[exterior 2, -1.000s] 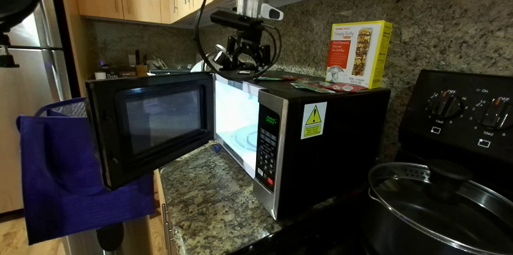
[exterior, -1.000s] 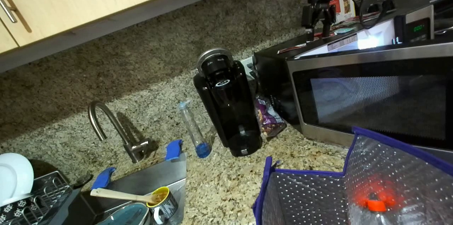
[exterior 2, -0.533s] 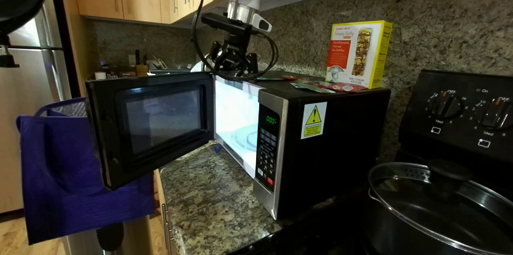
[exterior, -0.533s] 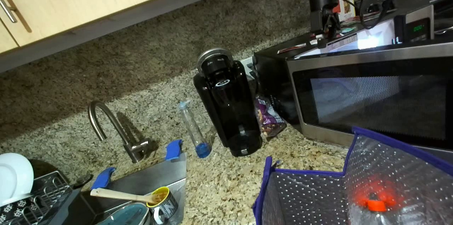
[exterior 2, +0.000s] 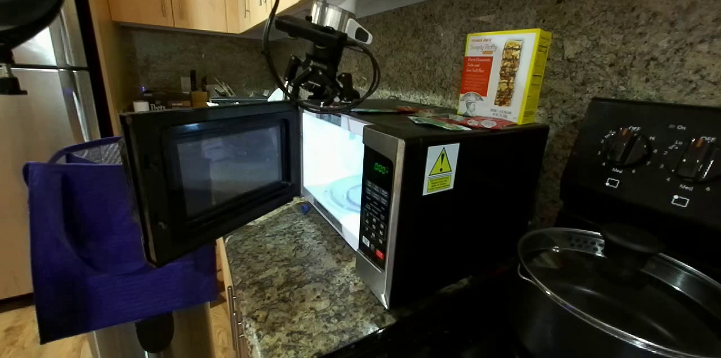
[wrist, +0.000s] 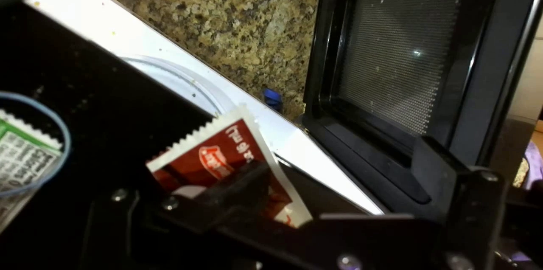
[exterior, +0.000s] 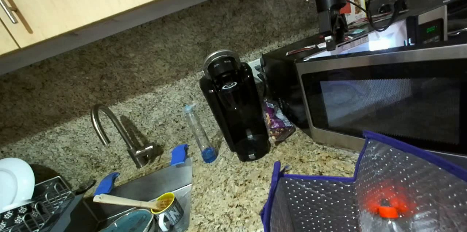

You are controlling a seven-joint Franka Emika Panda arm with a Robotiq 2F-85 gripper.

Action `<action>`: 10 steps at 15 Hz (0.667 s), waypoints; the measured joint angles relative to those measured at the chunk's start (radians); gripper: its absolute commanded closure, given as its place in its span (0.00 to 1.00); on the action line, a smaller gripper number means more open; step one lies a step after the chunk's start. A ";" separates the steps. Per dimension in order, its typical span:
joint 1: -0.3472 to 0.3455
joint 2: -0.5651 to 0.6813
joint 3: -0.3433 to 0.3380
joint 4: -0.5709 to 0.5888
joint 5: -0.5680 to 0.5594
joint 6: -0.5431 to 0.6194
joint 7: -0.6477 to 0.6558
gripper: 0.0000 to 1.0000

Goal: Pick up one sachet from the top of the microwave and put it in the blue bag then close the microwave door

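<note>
While the green-and-white sachet (wrist: 25,151) is lying on top of the microwave (exterior 2: 479,206), cut off by the left edge of the wrist view, a red sachet (wrist: 212,161) is lying nearer the middle, one corner showing against the lit interior (wrist: 280,134) and part of it hiding behind the gripper (wrist: 341,168). We are seeing the fingers (wrist: 432,172) standing wide apart and gripping nothing, though we are not managing to tell whether one of them is touching the red sachet. In both exterior views the gripper is hanging at the microwave's front upper edge. Farther along the top, a yellow-and-white box (exterior 2: 498,79) is standing upright with a few sachets (exterior 2: 442,122) lying at its foot; whether the green-and-white one is among them, we are not able to tell. At the front, the microwave door (exterior 2: 231,172) is standing open, and past it we are seeing the blue bag (exterior 2: 101,296), an orange-red object (exterior: 388,211) showing against its grey lining (exterior: 317,199). On opposite sides of the microwave, a coffee maker (exterior: 237,115) and a lidded pot (exterior 2: 552,321) are standing.
</note>
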 measured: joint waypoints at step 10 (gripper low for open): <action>0.098 -0.059 -0.038 0.047 -0.055 0.073 0.000 0.00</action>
